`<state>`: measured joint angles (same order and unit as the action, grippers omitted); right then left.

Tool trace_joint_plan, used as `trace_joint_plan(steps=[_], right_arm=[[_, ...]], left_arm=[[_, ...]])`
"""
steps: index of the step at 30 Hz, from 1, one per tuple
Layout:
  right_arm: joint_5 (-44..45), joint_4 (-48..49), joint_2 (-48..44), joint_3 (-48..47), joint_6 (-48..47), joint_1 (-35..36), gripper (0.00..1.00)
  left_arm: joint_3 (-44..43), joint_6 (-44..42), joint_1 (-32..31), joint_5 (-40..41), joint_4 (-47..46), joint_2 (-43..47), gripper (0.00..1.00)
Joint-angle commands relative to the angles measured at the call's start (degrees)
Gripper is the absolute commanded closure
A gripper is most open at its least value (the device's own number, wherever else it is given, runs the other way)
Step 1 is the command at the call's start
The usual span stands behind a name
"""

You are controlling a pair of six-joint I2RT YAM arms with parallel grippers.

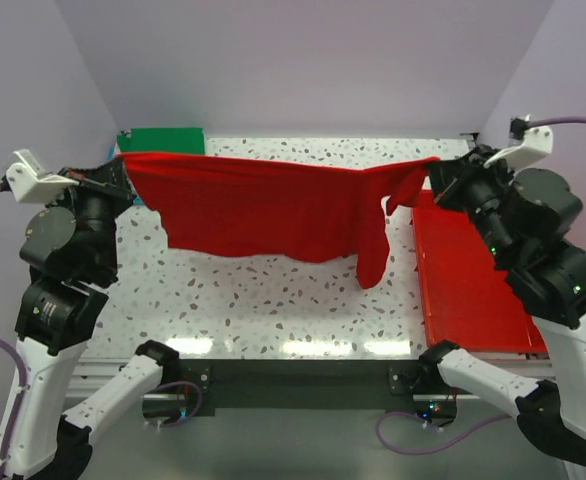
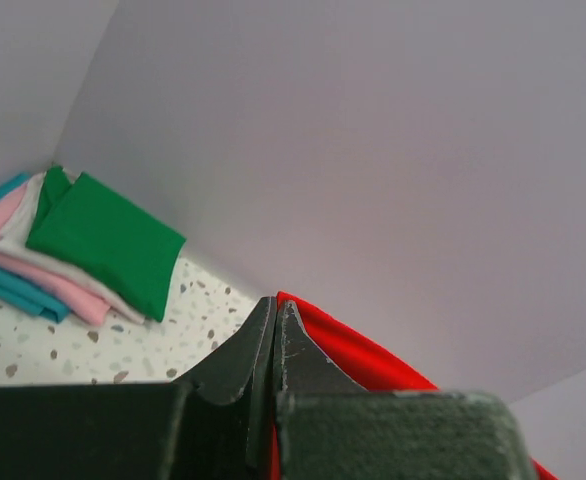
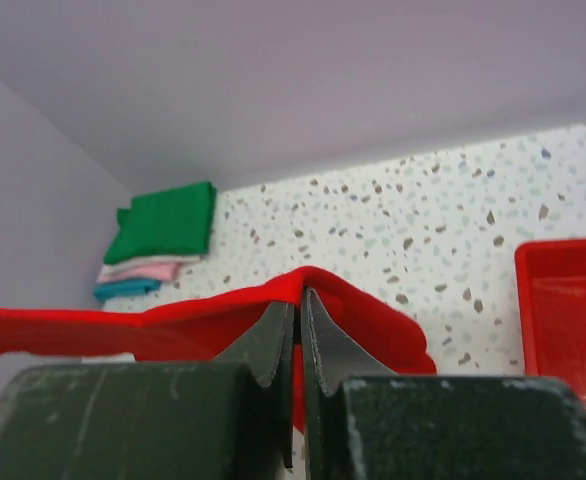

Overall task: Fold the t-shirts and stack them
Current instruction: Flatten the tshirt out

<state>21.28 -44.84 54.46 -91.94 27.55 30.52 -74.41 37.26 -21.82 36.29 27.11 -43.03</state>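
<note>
- Done so far: stack of folded t-shirts (image 2: 63, 255) at the far left corner of the surface (image 1: 273, 300), with the green t-shirt (image 3: 163, 222) on top and white, pink and blue layers beneath.
- Left to do: red t-shirt (image 1: 263, 215) not yet folded and not yet on the stack.
- Location of the red t-shirt: raised and stretched between both arms across the far half of the surface. Upper edge roughly level, lower edge hanging toward the surface. Contact with the surface not determinable.
- Left hand (image 2: 276, 308): fingers together, clamped on the left upper corner of the red cloth.
- Right hand (image 3: 298, 300): fingers together, clamped on the right upper corner, with cloth humped over the fingertips.
- Appearance: plain bright red, soft, spread wide like a sheet, with a slight sag along the top. One narrow flap, probably a sleeve, drooping lowest near the right end.
- Red tray (image 1: 468, 285): on the right side of the surface, apart from the stack.
- Judged progress: well advanced. Remaining work probably laying flat, folding, and placing onto the green top layer.
</note>
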Motion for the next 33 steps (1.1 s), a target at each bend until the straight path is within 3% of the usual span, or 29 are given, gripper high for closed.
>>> trace_joint_plan(steps=[1, 6, 11, 14, 17, 21, 24, 27, 30, 33], right_arm=[[1.0, -0.5, 2.7, -9.4, -4.7, -0.3, 1.0], [-4.8, 1.6, 10.7, -13.4, -7.4, -0.3, 1.0], [-18.5, 8.0, 26.5, -11.3, -6.1, -7.7, 1.0], [-25.0, 13.3, 36.1, -12.8, -5.6, -12.2, 1.0], [-25.4, 14.6, 45.9, -21.0, -7.5, -13.9, 1.0], [-24.4, 7.0, 57.0, -48.0, -9.8, -14.1, 1.0], [-22.2, 7.1, 56.6, -56.9, -10.6, -14.1, 1.0], [-20.1, 13.1, 48.5, -51.9, -11.2, -14.1, 1.0], [-18.6, 17.9, 42.6, -43.9, -12.2, -14.1, 1.0], [-18.2, 17.5, 37.9, -37.8, -12.8, -14.1, 1.0]], left_arm=[[-5.4, -4.2, 0.4, 2.1, -2.6, -1.9, 1.0], [-5.4, -5.0, 0.4, 1.2, -6.4, -7.0, 1.0], [1.4, -5.8, 0.7, -1.7, -19.1, -14.7, 1.0], [2.8, -6.1, 4.2, -7.3, -30.3, -25.6, 1.0], [-3.6, -4.3, 8.7, -14.0, -35.6, -37.1, 1.0], [-19.4, -3.7, 12.3, -20.2, -34.7, -48.4, 1.0], [-32.0, -4.6, 14.7, -24.2, -32.8, -52.3, 1.0], [-40.1, -4.6, 17.1, -27.8, -32.0, -52.5, 1.0], [-39.9, -4.7, 18.4, -29.6, -32.5, -49.6, 1.0], [-32.0, -4.6, 18.9, -29.5, -34.7, -44.4, 1.0]])
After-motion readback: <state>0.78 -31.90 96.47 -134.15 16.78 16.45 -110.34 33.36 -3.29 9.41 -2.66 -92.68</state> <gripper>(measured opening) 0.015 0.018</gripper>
